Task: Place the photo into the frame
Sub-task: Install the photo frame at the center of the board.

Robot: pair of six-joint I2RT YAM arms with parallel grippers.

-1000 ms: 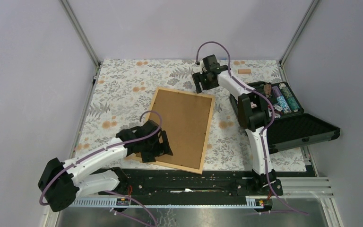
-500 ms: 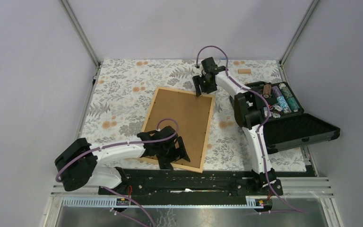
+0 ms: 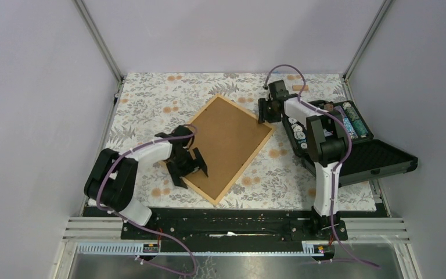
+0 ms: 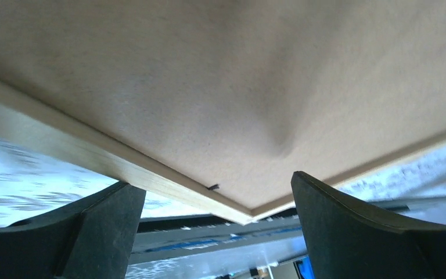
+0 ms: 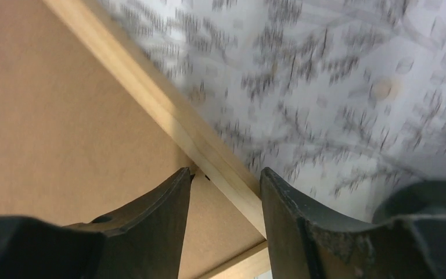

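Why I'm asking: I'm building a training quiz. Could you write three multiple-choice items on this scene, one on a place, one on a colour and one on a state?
1. In the top view, where does the black case sit relative to the frame?
A. To its left
B. To its right
C. On top of it

2. What colour is the backing board that faces up inside the frame?
A. Brown
B. White
C. Blue

3. How do the jaws of the left gripper stand?
A. Shut on nothing
B. Clamped on the black case
C. Wide open

Answers:
1. B: the case lies open at the right side, apart from the frame.
2. A: the board is plain brown inside the light wood rail.
3. C: the left wrist view shows both fingers far apart, with the frame's corner between them.
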